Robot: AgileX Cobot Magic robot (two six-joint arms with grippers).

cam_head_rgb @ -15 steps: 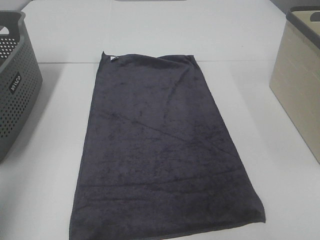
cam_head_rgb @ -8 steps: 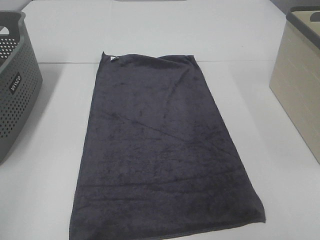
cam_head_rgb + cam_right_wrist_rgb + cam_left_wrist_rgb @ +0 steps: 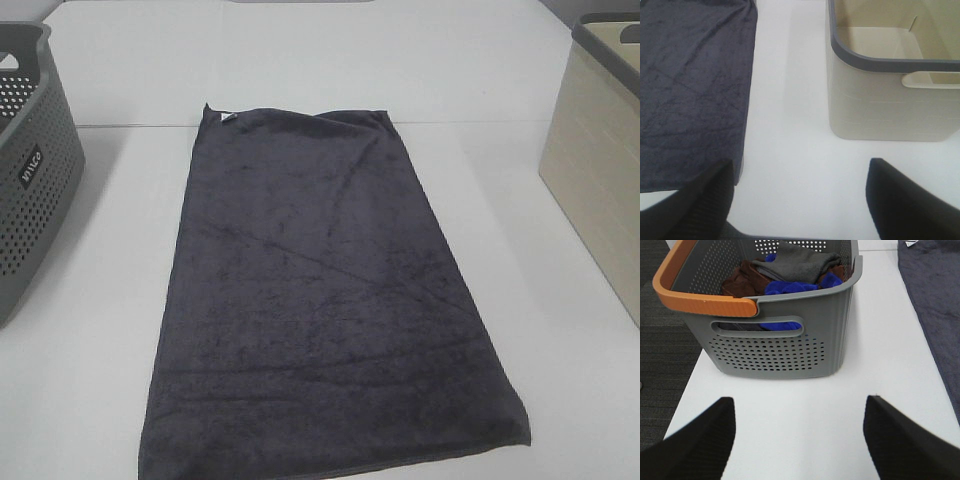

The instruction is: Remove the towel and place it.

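Black jaws of your left gripper (image 3: 797, 440) stand wide over bare table (image 3: 100, 300), holding nothing, the grey basket (image 3: 790, 340) of cloths just beyond. Your right gripper (image 3: 800, 200) is spread wide too and empty, between the towel's right edge and the beige bin (image 3: 890, 100). The towel (image 3: 320, 300) lies flat mid-table, a white tag (image 3: 222, 116) at its far left corner. It looks soft, limp and light; pinch its near corners, one per gripper, or it will likely sag and drag.

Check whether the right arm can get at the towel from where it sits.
Probably yes: the right gripper is open and empty, the towel lies flat beside it, nothing between them.
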